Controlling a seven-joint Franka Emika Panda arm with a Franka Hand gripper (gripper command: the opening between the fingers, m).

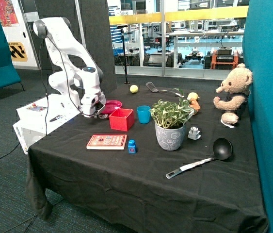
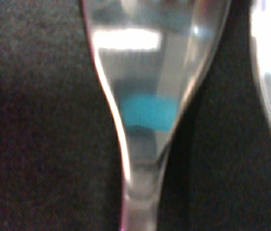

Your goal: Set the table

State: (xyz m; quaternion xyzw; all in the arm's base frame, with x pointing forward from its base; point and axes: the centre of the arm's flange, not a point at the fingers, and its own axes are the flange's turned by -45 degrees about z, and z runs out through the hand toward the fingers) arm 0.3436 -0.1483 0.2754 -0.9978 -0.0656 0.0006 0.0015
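Shiny metal cutlery fills your wrist cam; gripper sits low by pink plate on black-draped table, claw state can't tell; pickup seems the step, next confirm grasp, lift

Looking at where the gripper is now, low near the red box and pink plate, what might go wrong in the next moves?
1. The gripper is low over the table beside the pink plate and red box; a sideways move may push them.
2. The wrist view shows shiny metal cutlery lying flat on the cloth, very close; it may slip or be hard to grasp.
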